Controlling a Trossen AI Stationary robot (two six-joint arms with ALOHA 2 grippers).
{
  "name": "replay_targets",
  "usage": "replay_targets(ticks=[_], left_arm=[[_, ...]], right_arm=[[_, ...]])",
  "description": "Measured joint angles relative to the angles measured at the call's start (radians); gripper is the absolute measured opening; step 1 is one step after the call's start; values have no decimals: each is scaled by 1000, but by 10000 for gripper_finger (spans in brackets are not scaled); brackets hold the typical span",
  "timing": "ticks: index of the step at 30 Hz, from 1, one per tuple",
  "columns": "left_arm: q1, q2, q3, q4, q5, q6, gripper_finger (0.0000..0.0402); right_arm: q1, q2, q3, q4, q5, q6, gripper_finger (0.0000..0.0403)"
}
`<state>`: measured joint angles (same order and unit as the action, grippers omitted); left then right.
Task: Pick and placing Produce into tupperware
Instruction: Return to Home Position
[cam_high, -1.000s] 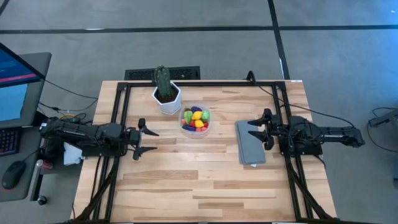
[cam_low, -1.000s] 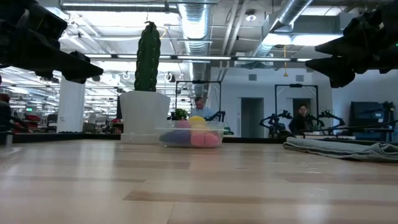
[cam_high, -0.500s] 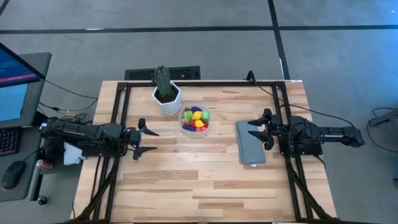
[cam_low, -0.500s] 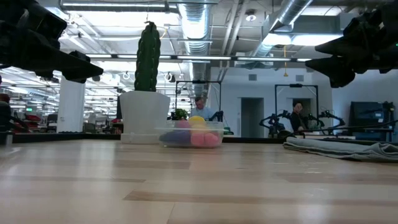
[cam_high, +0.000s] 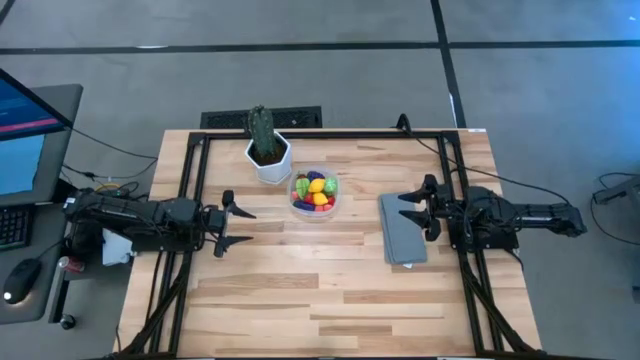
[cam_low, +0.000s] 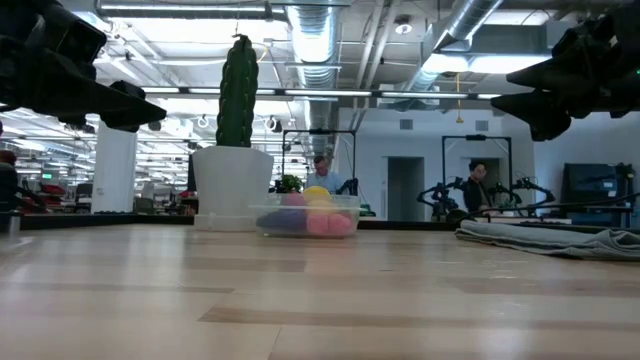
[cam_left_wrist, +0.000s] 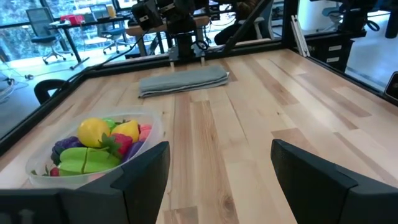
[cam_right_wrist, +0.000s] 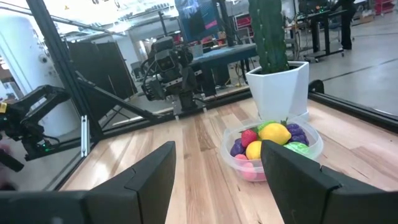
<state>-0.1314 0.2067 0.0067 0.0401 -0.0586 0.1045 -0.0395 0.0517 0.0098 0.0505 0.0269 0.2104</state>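
Left gripper (cam_high: 248, 226) hangs spread at the desk's (cam_high: 300, 290) left edge, right gripper (cam_high: 402, 206) spread at its right edge above the grey cloth (cam_high: 402, 240). Produce (cam_high: 316, 191) fills the tupperware (cam_high: 333, 204) near the back edge, beside the cactus pot (cam_high: 270, 162).

No legible text, label, brand, number or sign on anything here.
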Motion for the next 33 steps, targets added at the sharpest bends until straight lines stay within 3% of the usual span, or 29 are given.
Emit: replay_targets(ticks=[33], left_arm=[[0,0,0,0,-1,-9,272]], right_arm=[[0,0,0,0,0,0,260]])
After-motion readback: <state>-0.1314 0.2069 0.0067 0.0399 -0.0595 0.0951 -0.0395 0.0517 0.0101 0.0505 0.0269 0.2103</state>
